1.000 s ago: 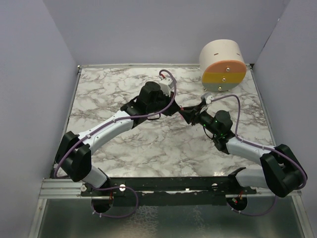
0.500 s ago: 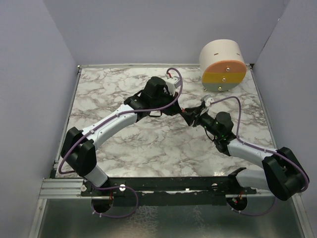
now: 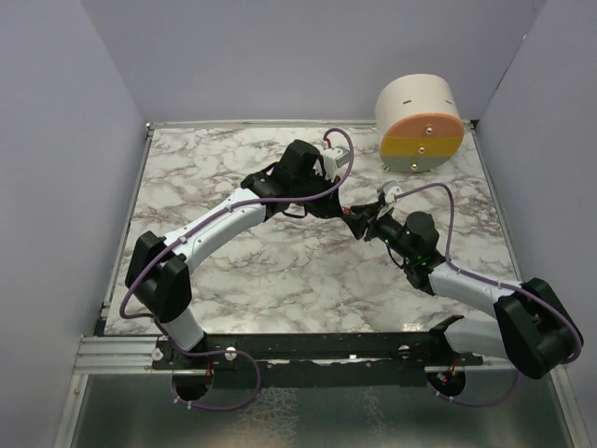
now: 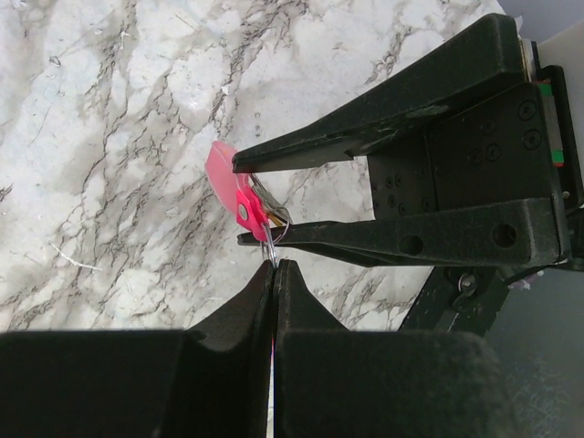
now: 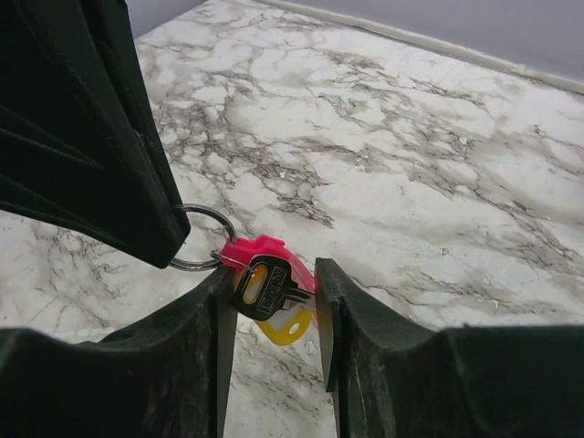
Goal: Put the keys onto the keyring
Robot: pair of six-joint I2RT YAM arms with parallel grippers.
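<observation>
Both grippers meet above the middle of the marble table. My left gripper (image 4: pixel 275 265) is shut, its tips pinching the wire of the small steel keyring (image 4: pixel 270 246). My right gripper (image 5: pixel 272 274) faces it, jaws opening around the key bunch: a pink key (image 5: pixel 265 248), a yellow key (image 5: pixel 287 328) and a black-headed metal key (image 5: pixel 265 287). The keyring (image 5: pixel 204 208) hangs between the left gripper's finger (image 5: pixel 119 182) and the pink key, with the wire running into the bunch. In the top view the left gripper (image 3: pixel 343 211) and right gripper (image 3: pixel 359 221) touch tips; keys are too small to see.
A big cream, orange, yellow and grey cylinder (image 3: pixel 420 124) lies at the back right of the marble table (image 3: pixel 233 280). Grey walls close the table at left, back and right. The right gripper's black fingers (image 4: pixel 365 137) fill the upper right of the left wrist view.
The left arm's wrist has swung right and farther back toward the right gripper. The right gripper has shifted slightly toward the front. The tips stay together.
</observation>
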